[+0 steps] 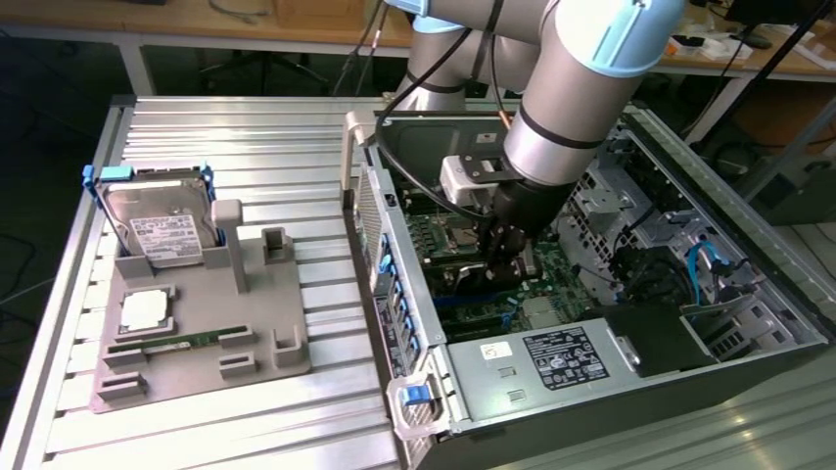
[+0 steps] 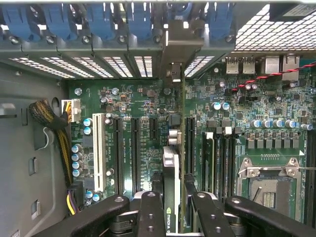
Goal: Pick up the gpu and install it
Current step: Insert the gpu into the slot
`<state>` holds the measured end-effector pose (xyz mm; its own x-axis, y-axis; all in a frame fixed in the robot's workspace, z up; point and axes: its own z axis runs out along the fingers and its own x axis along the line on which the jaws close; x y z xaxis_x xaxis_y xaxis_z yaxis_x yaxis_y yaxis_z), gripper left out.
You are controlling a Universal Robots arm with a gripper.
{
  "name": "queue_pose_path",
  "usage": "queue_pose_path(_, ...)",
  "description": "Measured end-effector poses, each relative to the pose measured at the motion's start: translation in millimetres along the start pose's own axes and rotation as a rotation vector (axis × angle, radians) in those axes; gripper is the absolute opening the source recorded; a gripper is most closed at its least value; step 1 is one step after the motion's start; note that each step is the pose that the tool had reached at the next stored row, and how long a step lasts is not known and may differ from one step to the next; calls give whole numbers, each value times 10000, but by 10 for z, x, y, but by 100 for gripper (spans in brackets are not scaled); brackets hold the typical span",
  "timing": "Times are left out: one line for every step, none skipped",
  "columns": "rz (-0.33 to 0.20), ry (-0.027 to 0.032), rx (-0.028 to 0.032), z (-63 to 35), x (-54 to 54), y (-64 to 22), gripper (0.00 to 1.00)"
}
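Observation:
In the wrist view the gpu [image 2: 171, 165] stands edge-on above the green motherboard [image 2: 133, 98]. Its silver end bracket [image 2: 174, 49] is up against the case's rear slot openings. My gripper [image 2: 173, 200] is shut on the card, with a black finger [image 2: 149, 212] on each side. The card runs alongside a long black expansion slot [image 2: 189, 148]; I cannot tell whether it is seated. In the exterior view the gripper [image 1: 503, 257] reaches down into the open computer case [image 1: 731, 323], over the board.
A grey holder tray [image 1: 261, 338] on the ribbed table carries a hard drive [image 1: 163, 230], a processor chip [image 1: 144, 311] and a RAM stick [image 1: 183, 343]. Inside the case are blue slot clips [image 2: 98, 19], a CPU socket [image 2: 269, 182], a cable bundle [image 2: 54, 123] and a power supply [image 1: 562, 357].

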<state>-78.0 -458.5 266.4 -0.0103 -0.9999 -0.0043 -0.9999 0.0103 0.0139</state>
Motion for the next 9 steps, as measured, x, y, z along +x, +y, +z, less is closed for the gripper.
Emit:
queue_pose_path(0,0,0,0,0,0,27)
queue_pose_path(0,0,0,0,0,0,27)
queue_pose_path(0,0,0,0,0,0,27)
queue_pose_path(0,0,0,0,0,0,27)
queue_pose_path(-1,0,0,0,0,0,27)
queue_pose_path(0,1,0,0,0,0,27)
queue_pose_path(0,0,0,0,0,0,27)
queue_pose_path(0,0,0,0,0,0,27)
queue_pose_path(0,0,0,0,0,0,27)
